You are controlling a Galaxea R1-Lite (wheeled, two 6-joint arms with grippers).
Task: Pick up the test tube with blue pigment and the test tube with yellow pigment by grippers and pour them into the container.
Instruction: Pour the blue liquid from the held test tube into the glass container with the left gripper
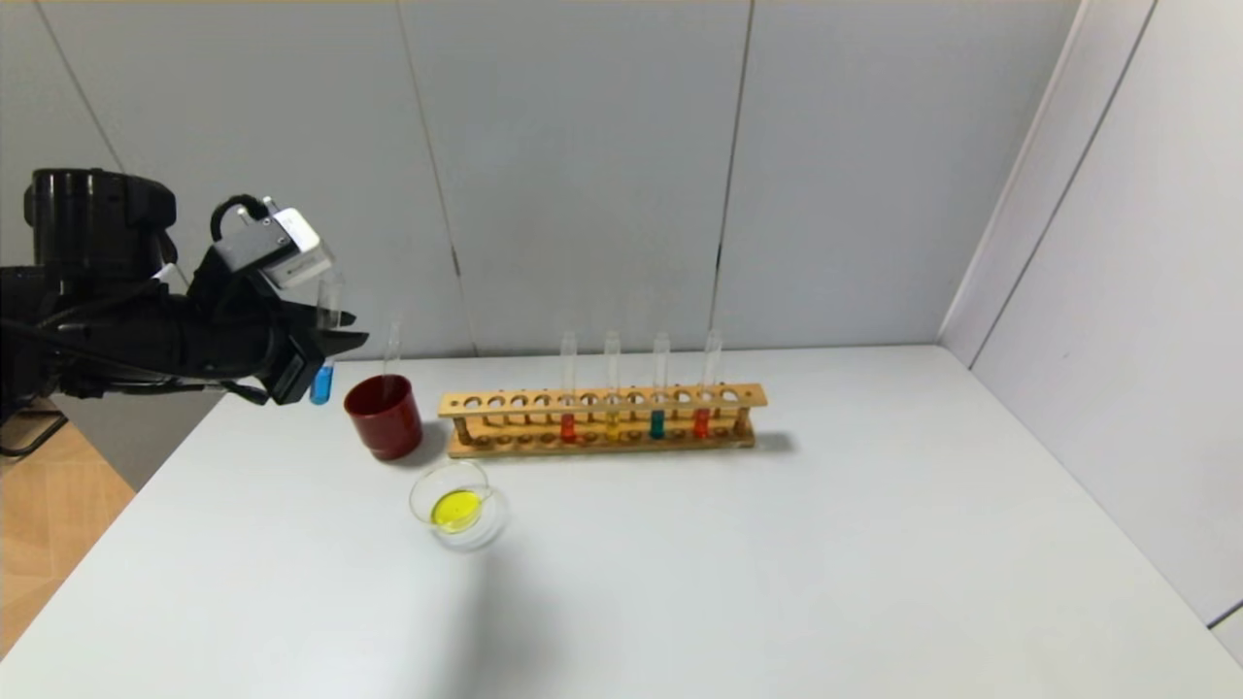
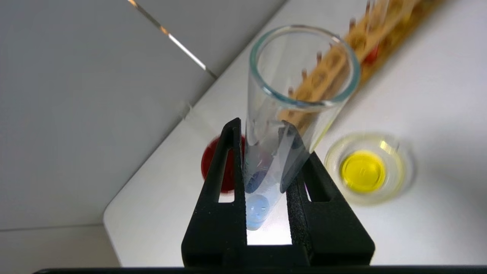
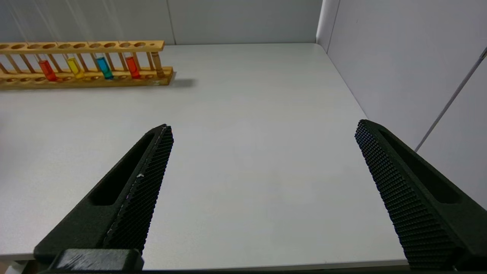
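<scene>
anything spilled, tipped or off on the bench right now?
No spill shows. One oddity: an empty clear glass test tube stands leaning in the dark red cup rather than in the wooden rack. Yellow liquid sits inside the small clear glass dish. The left gripper holds the blue-liquid test tube upright, beyond the table's left edge.

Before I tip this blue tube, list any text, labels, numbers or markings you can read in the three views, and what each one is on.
No text is readable in any view.
The slender clear glass tube with blue liquid, clamped in the black left gripper: no label or graduations show.
Small white block on the left gripper: any marking is too small to read.
Wooden tube rack, dark red cup, low clear glass dish: unmarked.
</scene>
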